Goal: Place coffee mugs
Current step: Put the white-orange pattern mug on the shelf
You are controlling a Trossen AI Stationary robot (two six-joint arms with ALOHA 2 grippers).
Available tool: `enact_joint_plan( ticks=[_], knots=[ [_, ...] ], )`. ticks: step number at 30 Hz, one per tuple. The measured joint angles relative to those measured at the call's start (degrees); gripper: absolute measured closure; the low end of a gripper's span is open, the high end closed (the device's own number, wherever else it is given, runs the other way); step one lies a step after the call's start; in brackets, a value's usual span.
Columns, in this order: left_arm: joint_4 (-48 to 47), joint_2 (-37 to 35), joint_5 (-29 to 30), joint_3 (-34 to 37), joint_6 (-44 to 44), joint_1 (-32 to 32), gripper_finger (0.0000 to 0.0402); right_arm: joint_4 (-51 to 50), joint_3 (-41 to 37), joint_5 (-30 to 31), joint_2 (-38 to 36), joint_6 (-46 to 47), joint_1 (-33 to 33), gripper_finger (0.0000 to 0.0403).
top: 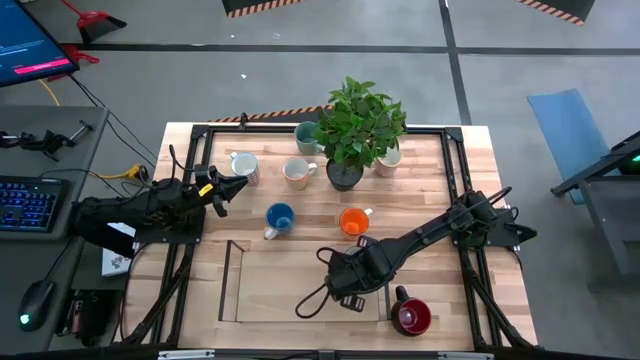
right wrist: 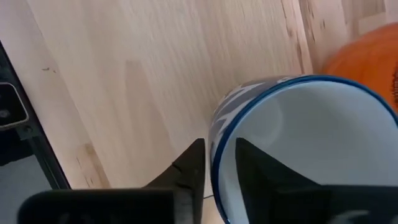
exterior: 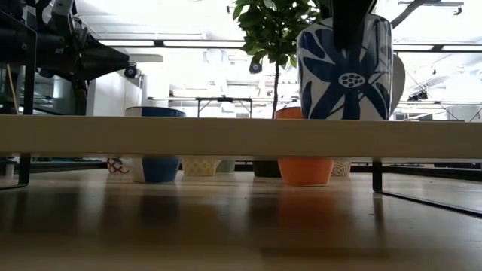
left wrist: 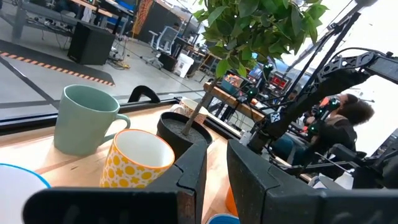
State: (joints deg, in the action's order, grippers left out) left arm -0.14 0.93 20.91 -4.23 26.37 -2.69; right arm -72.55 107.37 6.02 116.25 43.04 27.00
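Currently a blue-patterned white mug (right wrist: 298,149) is being straddled at its rim by the right claw (right wrist: 214,171), above the counter (top: 290,290) near the orange mug (top: 353,221). The left claw (left wrist: 216,171) is being held narrowly parted and empty by the counter's left edge.

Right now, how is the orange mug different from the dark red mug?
The orange mug sits mid-table, just in front of the plant pot; the dark red mug sits at the table's front edge. The orange mug is bright, the dark red mug darker outside. Both stand upright with nothing holding them.
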Motion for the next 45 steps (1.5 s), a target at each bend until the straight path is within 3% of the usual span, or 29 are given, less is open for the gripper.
enact_joint_plan(
  ticks=[6, 15, 18, 23, 28, 33, 39, 45],
  knots=[
    [0.0, 0.0, 0.02, 0.02, 0.0, 0.02, 0.0348, -3.04, 2.38, -0.93, 0.02, -0.4, 0.0, 0.0303],
    [-0.04, -0.02, 0.02, 0.02, 0.0, 0.0, 0.0348, -13.94, 17.98, 3.12, 0.02, -4.58, 0.0, 0.03],
    [-0.04, -0.02, 0.02, 0.02, 0.0, 0.0, 0.0348, -17.76, 23.34, 8.3, -0.13, -5.05, 0.0, 0.03],
    [-0.37, -0.01, 0.02, 0.02, 0.0, 0.04, 0.0348, -17.19, 24.12, 22.41, -4.09, -7.31, 0.35, 0.03],
    [-0.57, 0.0, 0.04, 0.01, 0.0, 0.08, 0.0348, -17.55, 16.39, 31.09, -13.12, -6.49, -0.11, 0.03],
    [-1.44, 0.02, 0.05, 0.02, -0.02, 0.08, 0.0348, -17.49, 1.76, 39.15, -28.31, 2.64, -0.56, 0.03],
    [-1.77, 0.04, 0.07, 0.02, 0.0, 0.08, 0.0348, -17.09, -19.61, 37.33, -44.63, 16.38, -3.62, 0.03],
    [-1.75, 0.04, 0.07, 0.02, 0.0, 0.08, 0.0348, -11.72, -37.36, 36.55, -53.18, 18.32, -12.64, 0.03]
  ],
)
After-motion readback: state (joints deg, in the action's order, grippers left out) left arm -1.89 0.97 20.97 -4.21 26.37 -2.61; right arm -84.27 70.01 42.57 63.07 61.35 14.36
